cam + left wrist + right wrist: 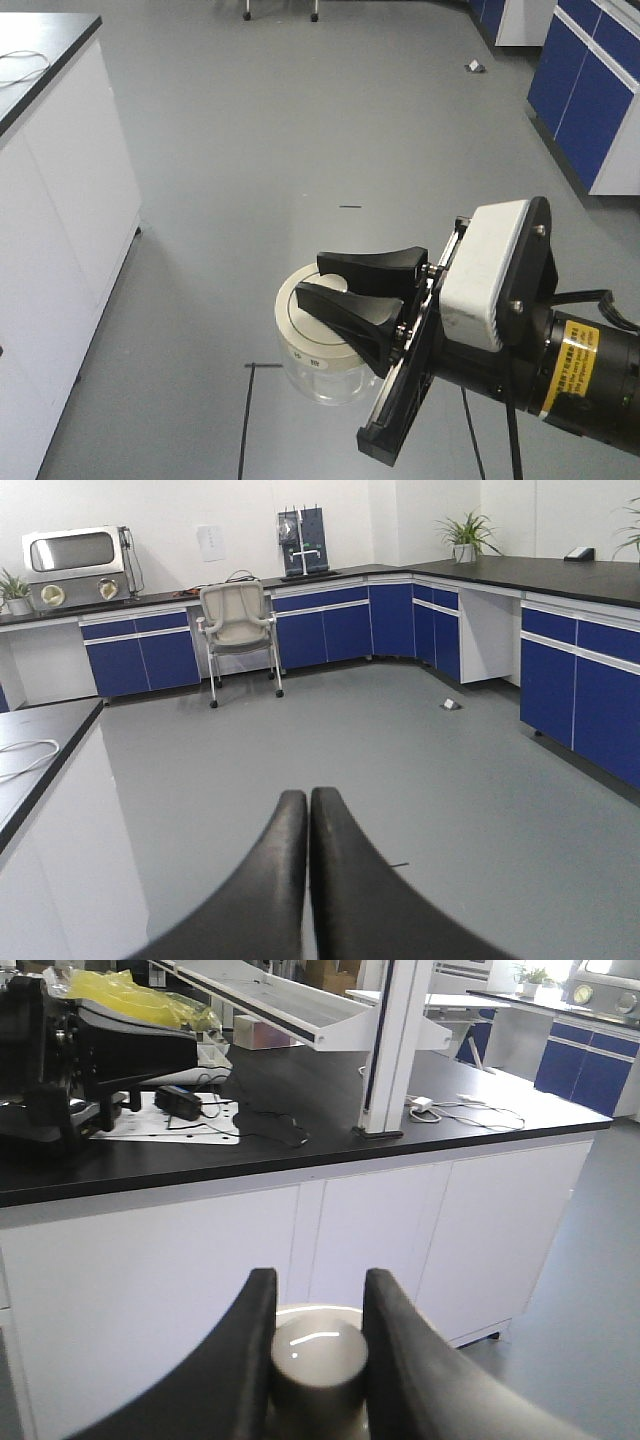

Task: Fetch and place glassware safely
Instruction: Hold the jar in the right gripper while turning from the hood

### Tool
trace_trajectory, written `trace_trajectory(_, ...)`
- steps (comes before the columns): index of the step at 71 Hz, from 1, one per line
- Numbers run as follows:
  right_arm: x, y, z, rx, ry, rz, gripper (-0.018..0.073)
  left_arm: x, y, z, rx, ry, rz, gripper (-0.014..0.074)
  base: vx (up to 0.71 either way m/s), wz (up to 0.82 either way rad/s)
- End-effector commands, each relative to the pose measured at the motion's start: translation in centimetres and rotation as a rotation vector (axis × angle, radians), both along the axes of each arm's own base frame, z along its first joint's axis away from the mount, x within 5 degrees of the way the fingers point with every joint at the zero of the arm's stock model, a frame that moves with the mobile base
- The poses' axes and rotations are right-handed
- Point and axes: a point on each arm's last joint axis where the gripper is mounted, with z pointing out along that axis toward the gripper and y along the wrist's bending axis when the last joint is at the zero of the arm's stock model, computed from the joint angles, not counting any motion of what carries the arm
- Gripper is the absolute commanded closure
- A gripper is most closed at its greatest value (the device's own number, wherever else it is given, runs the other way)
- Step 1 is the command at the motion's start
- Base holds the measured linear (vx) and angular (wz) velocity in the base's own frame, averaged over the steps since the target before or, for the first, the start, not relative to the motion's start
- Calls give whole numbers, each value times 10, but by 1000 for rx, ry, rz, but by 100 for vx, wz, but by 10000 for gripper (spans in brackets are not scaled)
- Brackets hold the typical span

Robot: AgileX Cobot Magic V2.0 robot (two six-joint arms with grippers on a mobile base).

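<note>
While the right gripper [312,277] carries the jar [318,375] in the air above the grey floor [300,150], the front view shows its black fingers [345,310] closing only on the middle of the cream lid [300,335]. The glass body hangs below with nothing under it. I judge this to be the main danger: if the lid sits loosely, the glass can drop away and break on the floor, and a fast swing of the arm would make this more likely.

From the left wrist, the left gripper [307,798] has its fingers pressed together with nothing between them. It points into the open room, so it gives no support to the jar.

From the right wrist, the fingers clamp the round knob [318,1360] from two sides. The knob looks smooth, so it may slip. The desk [150,1160] stands ahead, and its black top seems lower than the jar. If the arm sinks too low, the glass can strike the white front or the edge.
</note>
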Motion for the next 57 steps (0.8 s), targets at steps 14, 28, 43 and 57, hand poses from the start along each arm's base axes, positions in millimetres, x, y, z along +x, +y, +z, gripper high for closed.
trace_trajectory(14,-5,1,21,94,-49,37,559,0,-2,15,-29,-88,-23,603,54,-4)
trace_trajectory(28,-5,1,21,94,-49,37,559,0,-2,15,-29,-88,-23,603,55,-6)
trace_trajectory(43,-5,1,21,94,-49,37,559,0,-2,15,-29,-88,-23,603,56,-8)
trace_trajectory(57,-5,1,21,94,-49,37,559,0,-2,15,-29,-88,-23,603,58,-10)
